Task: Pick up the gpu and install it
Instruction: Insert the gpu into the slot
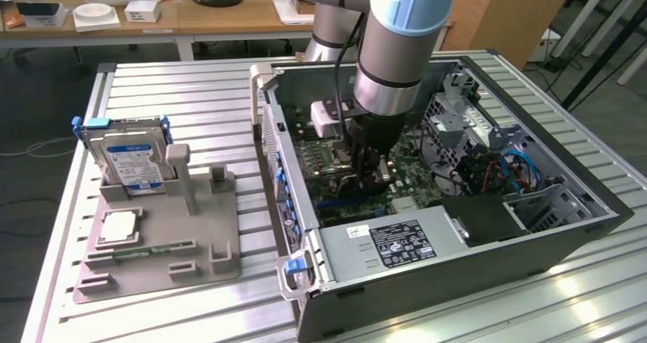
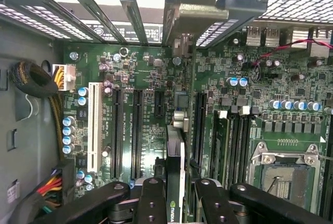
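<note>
Jaws open around the gpu [image 2: 177, 161], already in its slot on the motherboard [image 2: 130, 73]; any snag going up could tilt it.

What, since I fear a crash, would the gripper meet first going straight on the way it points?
The gripper, fingers opening around the gpu, points down at the motherboard. The fingers would probably meet the seated card or the black expansion slots beside it first; depth is unclear.
</note>
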`<state>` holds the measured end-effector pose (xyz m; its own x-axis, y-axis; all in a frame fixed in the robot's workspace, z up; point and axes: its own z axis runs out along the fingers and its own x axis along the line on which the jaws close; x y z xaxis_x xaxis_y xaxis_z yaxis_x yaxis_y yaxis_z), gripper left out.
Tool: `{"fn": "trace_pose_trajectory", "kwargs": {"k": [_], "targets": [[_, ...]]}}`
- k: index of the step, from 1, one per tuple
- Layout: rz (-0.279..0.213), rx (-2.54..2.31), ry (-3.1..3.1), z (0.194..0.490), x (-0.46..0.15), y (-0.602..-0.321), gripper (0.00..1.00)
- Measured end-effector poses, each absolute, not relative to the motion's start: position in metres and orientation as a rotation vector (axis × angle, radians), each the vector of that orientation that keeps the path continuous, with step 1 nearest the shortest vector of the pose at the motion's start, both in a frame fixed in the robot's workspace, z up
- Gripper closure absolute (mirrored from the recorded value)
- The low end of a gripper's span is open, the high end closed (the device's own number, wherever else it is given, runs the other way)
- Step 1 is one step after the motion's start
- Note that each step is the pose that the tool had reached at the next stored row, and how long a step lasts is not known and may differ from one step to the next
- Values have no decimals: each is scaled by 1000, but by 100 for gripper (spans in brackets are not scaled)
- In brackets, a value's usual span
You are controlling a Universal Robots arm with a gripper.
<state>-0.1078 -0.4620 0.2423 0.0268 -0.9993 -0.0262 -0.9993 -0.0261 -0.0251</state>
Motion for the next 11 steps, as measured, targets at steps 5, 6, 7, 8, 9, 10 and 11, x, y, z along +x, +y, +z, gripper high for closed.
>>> {"fn": "trace_pose_trajectory", "kwargs": {"k": [5, 6, 7, 8, 9, 10, 11], "targets": [[2, -2225, 2167, 245, -108, -462, 74], [2, -2225, 2167, 245, -108, -462, 74], [2, -2225, 2167, 245, -108, -462, 74], [1, -2224, 2166, 245, -108, -462, 74], [-2, -2223, 2165, 245, -108, -462, 74], [-7, -2221, 2163, 245, -108, -462, 74], [-13, -2218, 2160, 245, -108, -462, 74]]}}
